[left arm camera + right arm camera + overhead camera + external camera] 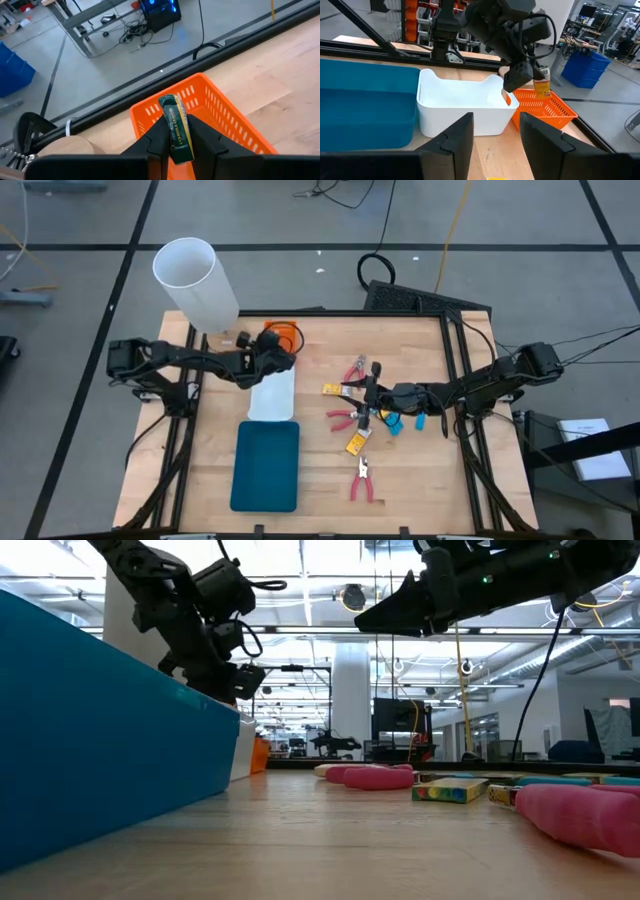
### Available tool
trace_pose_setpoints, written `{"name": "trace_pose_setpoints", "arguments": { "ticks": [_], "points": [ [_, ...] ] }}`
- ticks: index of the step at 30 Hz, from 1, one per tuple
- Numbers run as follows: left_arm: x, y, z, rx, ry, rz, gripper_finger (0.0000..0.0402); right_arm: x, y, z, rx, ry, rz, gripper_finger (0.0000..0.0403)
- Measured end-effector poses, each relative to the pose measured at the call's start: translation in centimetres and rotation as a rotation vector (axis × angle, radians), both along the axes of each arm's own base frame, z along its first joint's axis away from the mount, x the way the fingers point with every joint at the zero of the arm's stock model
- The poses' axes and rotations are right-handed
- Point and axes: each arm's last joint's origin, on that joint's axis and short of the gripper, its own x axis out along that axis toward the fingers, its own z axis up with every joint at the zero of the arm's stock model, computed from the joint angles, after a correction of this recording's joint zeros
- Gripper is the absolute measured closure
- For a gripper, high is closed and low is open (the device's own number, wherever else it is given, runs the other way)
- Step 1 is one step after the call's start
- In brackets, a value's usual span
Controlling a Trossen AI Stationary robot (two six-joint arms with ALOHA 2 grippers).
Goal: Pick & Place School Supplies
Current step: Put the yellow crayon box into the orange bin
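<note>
Right, you're mid-placement: your left gripper (180, 137) hangs over the orange basket (235, 125) at the table's far edge beside the white tray (465, 107), jaws clamped on a yellow-green crayon packet (176, 127) whose side reads "CRAYOLA CRAYONS". Next move, I'd judge, is to part those jaws so it drops inside the basket walls, not onto the rim. Your right gripper (495, 137) waits above the remaining packets (333, 389), blue pieces (393, 423) and red-handled pliers (362, 480), jaws apart, holding nothing.
</note>
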Motion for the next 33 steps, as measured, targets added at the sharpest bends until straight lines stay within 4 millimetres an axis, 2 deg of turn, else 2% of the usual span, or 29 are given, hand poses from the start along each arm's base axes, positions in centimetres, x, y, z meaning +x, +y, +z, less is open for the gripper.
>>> {"name": "trace_pose_setpoints", "arguments": {
  "ticks": [4,7,17,21,26,33],
  "points": [
    [-0.1,0.5,0.0,-0.008,-0.002,0.011,0.0340,0.0,0.0,0.0,0.000,0.000,0.000,0.0250],
    [-0.2,0.8,-0.1,-0.039,-0.026,0.014,0.0322,0.0,0.0,0.0,0.000,0.000,0.000,0.0249],
    [-0.4,1.6,-0.2,-0.071,-0.034,0.017,0.0213,0.0,0.0,0.0,0.000,0.000,0.000,0.0248],
    [-0.4,1.5,0.0,-0.073,-0.021,-0.007,0.0183,0.0,0.0,0.0,0.000,0.002,0.000,0.0249],
    [-0.6,0.9,1.6,-0.087,-0.058,-0.100,0.0165,0.0,0.0,-0.3,0.005,0.026,-0.002,0.0243],
    [-1.5,-0.4,4.9,-0.072,-0.193,-0.181,0.0169,-1.0,-0.2,-0.3,0.013,0.129,-0.011,0.0241]
  ]
}}
